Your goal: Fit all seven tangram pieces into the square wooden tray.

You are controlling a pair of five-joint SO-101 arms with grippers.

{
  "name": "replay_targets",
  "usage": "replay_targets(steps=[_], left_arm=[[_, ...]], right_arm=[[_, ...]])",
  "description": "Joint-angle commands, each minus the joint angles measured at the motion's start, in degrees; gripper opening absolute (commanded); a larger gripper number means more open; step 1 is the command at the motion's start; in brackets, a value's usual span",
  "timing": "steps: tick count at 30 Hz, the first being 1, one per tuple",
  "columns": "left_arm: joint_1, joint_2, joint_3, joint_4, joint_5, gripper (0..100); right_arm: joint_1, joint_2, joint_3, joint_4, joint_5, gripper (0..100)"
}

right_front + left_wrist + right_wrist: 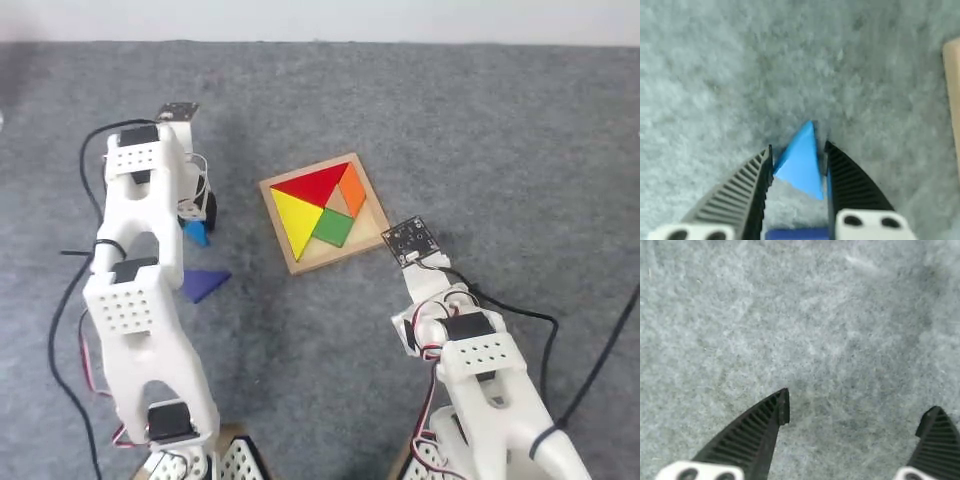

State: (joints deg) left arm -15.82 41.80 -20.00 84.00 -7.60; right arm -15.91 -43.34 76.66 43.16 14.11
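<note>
The square wooden tray [298, 262] lies mid-table, holding a red triangle [315, 185], a yellow triangle [293, 219], an orange piece [353, 189] and a green square [333, 228]; bare wood shows between them. My left gripper [797, 147] is part open around a light blue triangle [801, 161], not yet gripped, just left of the tray, low over the carpet [197, 235]. A dark blue piece [203, 284] lies on the carpet nearer the arm's base. My right gripper [860, 405] stands open above bare carpet, close to the tray's near right corner.
Grey carpet covers the whole table. The tray's edge [952, 75] shows as a pale strip in the left wrist view. A small circuit board [412, 240] on the right arm overlaps the tray's corner. Black cables trail beside both arms.
</note>
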Motion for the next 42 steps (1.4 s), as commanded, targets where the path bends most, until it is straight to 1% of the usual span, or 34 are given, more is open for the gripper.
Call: replay_targets(steps=[1,7,11,16,22,30,36,42], left_arm=[[-0.26,-0.53,-1.89,2.99,-0.97,15],[-0.26,0.09,-1.8,3.16,-0.62,16],[-0.35,-0.53,-2.07,5.8,-0.18,16],[-3.25,-1.67,-3.21,6.24,1.85,23],[-4.57,-4.04,-3.12,10.2,1.93,23],[-3.08,-3.96,-3.12,5.45,0.79,23],[1.14,-2.55,-3.12,5.45,-1.05,22],[0.79,1.76,-3.38,5.01,-0.7,21]], right_arm=[[-0.22,0.04,-0.44,-0.92,0.62,40.1],[-0.22,0.04,-0.44,-0.84,0.62,40.1],[-0.22,0.04,-0.44,-0.75,0.7,40.1],[-0.22,0.04,-0.44,-0.75,1.93,40.1],[-0.31,0.04,-0.44,-0.75,2.02,40.1],[-0.31,0.04,-0.44,-0.66,2.02,40.1],[-0.31,0.04,-0.44,-0.66,2.11,40.1],[-0.31,0.04,-0.44,-0.66,2.11,40.1]])
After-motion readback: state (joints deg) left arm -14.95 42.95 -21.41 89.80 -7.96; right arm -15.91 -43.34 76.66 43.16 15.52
